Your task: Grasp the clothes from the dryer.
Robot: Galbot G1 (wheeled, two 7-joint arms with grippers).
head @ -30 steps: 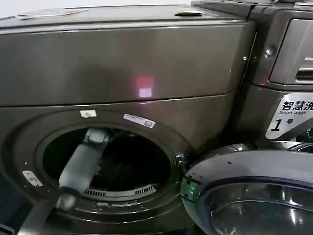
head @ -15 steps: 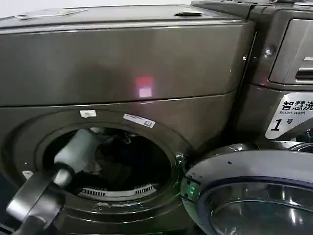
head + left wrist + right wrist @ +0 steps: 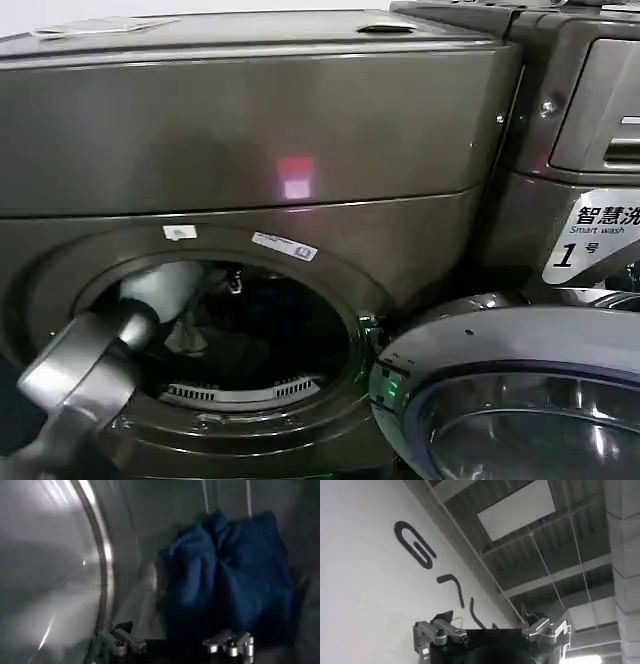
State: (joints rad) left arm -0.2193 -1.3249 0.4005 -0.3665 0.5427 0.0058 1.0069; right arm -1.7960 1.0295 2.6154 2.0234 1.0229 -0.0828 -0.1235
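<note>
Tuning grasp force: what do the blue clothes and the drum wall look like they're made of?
Blue clothes: soft woven or knit fabric, matte, going by the deep folds and bunching. Drum wall: looks like bare metal, likely stainless, smooth, with bright streaked reflections. Left gripper sits open in front of the clothes, not touching.

A white label (image 3: pixel 592 238) on the neighbouring machine (image 3: pixel 575 120) read "智慧洗", "Smart wash" beneath it, then "1 号". Large dark lettering (image 3: pixel 437 575) stood on a white wall (image 3: pixel 365 590), legible only as a "G" and partial strokes. Small stickers (image 3: pixel 284 246) on the dryer (image 3: pixel 250 130) front were illegible.
</note>
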